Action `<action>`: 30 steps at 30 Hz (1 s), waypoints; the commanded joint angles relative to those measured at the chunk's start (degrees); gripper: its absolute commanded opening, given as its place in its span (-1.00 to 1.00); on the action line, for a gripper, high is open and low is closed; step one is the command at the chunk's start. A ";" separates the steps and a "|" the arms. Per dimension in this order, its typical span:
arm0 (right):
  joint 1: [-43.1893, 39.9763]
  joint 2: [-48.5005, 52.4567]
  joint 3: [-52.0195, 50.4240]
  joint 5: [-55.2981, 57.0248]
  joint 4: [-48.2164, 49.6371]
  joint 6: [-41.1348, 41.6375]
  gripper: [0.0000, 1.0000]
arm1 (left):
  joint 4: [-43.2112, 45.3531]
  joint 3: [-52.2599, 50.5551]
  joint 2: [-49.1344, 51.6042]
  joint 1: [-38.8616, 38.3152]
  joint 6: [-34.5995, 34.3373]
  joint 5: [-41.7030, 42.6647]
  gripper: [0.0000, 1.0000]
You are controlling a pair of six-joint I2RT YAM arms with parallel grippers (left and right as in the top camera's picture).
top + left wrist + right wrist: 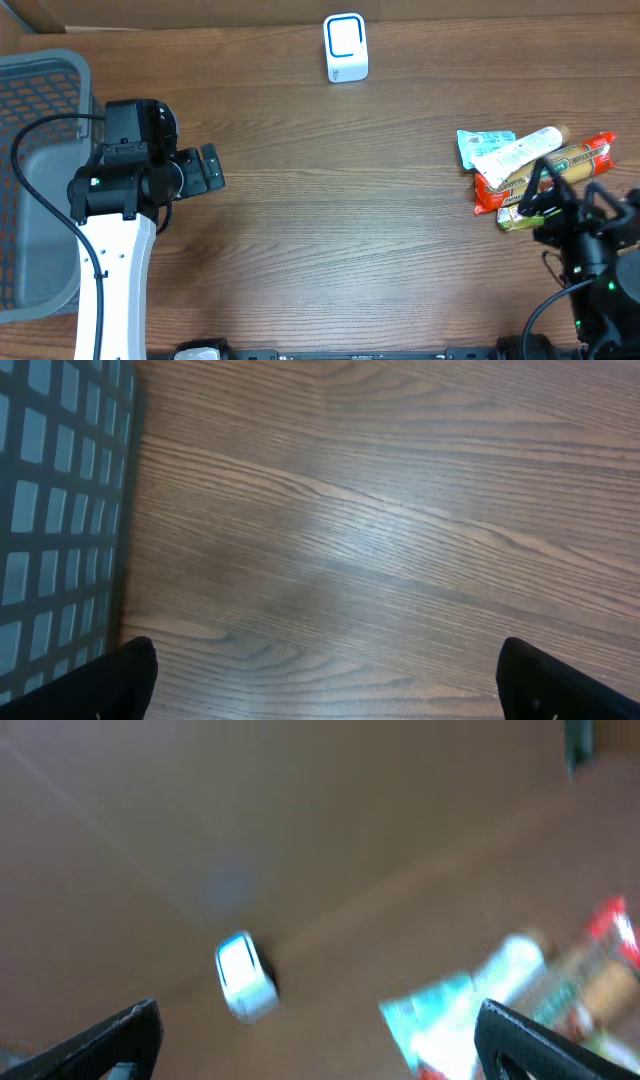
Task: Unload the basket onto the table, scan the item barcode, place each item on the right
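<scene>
Several items lie in a pile at the right of the table: a teal packet (pixel 483 145), a white tube (pixel 520 153), a red and orange package (pixel 562 165) and a green-yellow packet (pixel 518 219). The white and blue scanner (pixel 346 47) stands at the far middle. My right gripper (pixel 537 196) hovers open at the pile's near edge, holding nothing. Its blurred wrist view shows the scanner (pixel 243 977), the teal packet (pixel 430 1020) and the tube (pixel 505 970) ahead of the open right gripper (pixel 320 1045). My left gripper (pixel 210 170) is open over bare wood, far from the items.
A grey mesh basket (pixel 40 180) fills the left edge of the table; its wall (pixel 50 510) shows at the left of the left wrist view. The left gripper (pixel 325 695) sees only wood grain between its fingers (pixel 120 680).
</scene>
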 commanded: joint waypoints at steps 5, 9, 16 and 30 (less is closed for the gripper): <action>0.31 -7.58 -17.07 5.14 21.86 0.42 1.00 | 0.02 -0.11 -0.39 0.35 1.09 0.24 0.99; 0.31 -12.72 -25.75 5.16 27.93 0.42 1.00 | 0.00 -0.11 -0.39 0.35 1.09 0.24 0.99; 0.31 -19.71 -37.81 5.75 34.77 0.42 1.00 | 0.02 -0.11 -0.39 0.35 1.09 0.24 0.99; 0.31 -27.43 -48.41 5.73 34.07 0.42 1.00 | 0.02 -0.11 -0.39 0.35 1.09 0.24 0.99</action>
